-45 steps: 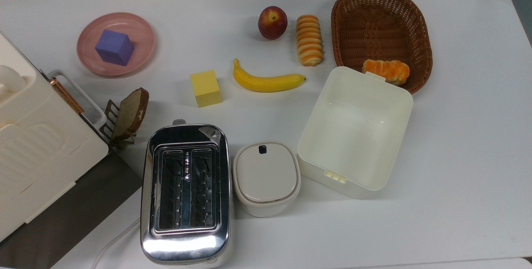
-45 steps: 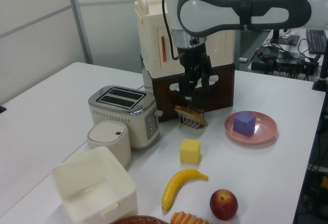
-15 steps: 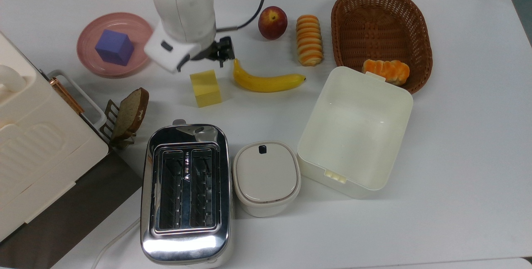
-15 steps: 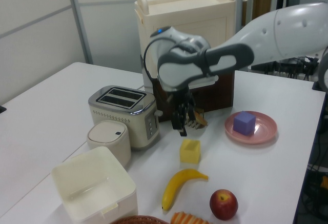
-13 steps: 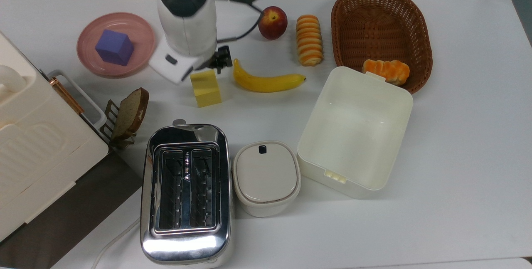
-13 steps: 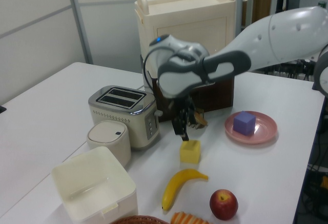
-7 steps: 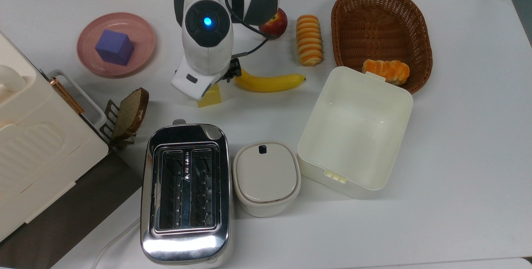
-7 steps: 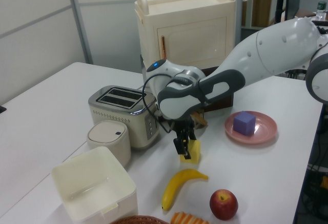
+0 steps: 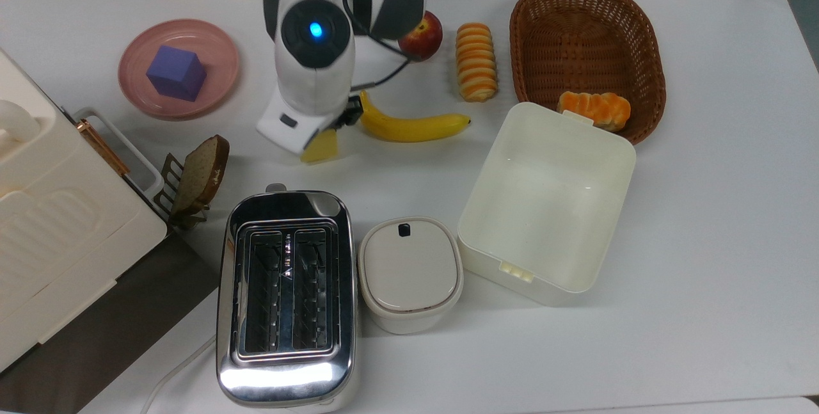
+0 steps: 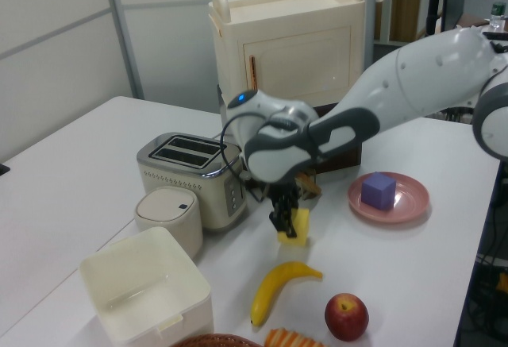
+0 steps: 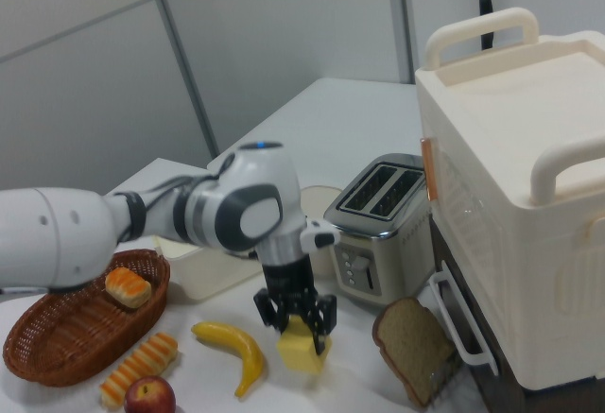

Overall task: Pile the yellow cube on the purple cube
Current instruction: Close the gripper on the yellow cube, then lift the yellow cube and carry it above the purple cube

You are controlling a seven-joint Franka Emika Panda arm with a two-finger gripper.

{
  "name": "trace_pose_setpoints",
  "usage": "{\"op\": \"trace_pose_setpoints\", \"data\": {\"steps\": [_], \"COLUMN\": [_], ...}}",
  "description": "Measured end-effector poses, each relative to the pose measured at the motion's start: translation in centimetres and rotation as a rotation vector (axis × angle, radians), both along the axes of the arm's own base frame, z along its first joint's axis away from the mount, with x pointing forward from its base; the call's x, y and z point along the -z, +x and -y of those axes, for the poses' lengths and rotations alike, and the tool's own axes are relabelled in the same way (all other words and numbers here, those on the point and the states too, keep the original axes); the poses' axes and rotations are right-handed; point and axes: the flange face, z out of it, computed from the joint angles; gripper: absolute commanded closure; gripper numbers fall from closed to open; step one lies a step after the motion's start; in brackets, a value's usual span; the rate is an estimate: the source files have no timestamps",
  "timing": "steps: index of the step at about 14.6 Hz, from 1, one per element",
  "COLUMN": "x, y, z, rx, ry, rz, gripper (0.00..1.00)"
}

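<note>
Top view: yellow cube [image 9: 321,145] is half hidden under the arm, at four o'clock from the purple cube [image 9: 176,72] on the pink plate [image 9: 217,84]. Left view: gripper [image 10: 290,224] is clamped on the cube. Right view: the cube [image 11: 302,346] is held tilted between the fingers [image 11: 319,319].

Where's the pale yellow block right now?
In the right view, the matte pale-yellow block sits between the fingers of the robot's hand, low over the white table, between the yellow banana and the bread slice.

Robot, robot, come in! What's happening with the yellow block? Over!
Gripper shut on yellow cube, cube tilted. Purple cube waits on pink plate. Path looks open.
</note>
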Motion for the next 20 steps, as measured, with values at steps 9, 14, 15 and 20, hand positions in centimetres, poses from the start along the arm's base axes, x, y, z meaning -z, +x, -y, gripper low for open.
{"op": "trace_pose_setpoints", "data": {"steps": [9, 14, 15, 20], "x": [-12.2, -9.4, -9.1, -8.3], "y": [-5.8, -8.7, -9.0, -11.0], "z": [18.6, 23.7, 23.9, 26.5], "rx": [0.168, 0.205, 0.199, 0.189], "ry": [0.098, 0.126, 0.131, 0.144], "rz": [0.043, -0.013, -0.021, -0.046], "gripper": [0.96, 0.94, 0.94, 0.91]}}
